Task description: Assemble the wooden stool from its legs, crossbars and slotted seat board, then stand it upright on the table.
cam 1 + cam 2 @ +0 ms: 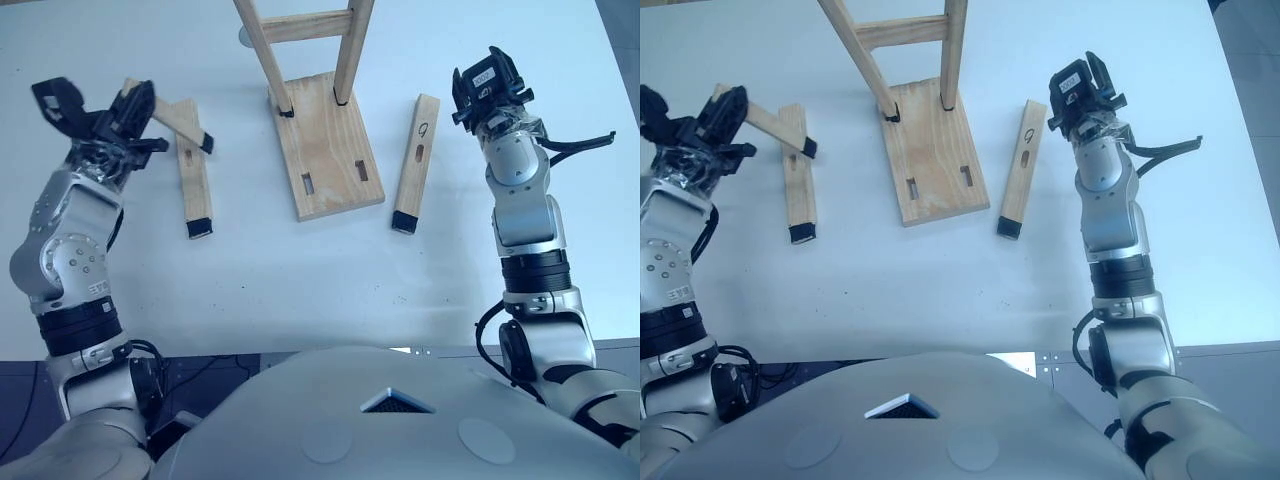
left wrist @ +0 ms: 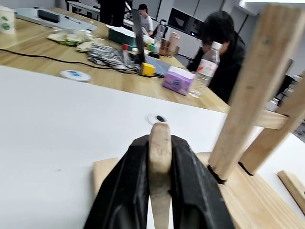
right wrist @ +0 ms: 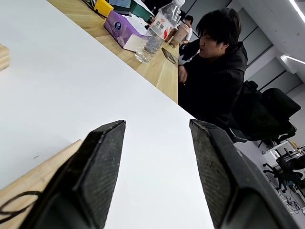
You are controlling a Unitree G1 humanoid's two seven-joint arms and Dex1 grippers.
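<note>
While my left gripper (image 1: 122,116) clamps one end of a loose crossbar, my right gripper (image 1: 489,77) hangs open beside a leg (image 1: 417,160).

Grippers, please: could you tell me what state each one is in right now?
Left gripper: shut on a wooden crossbar.
Right gripper: open, holding nothing.
</note>
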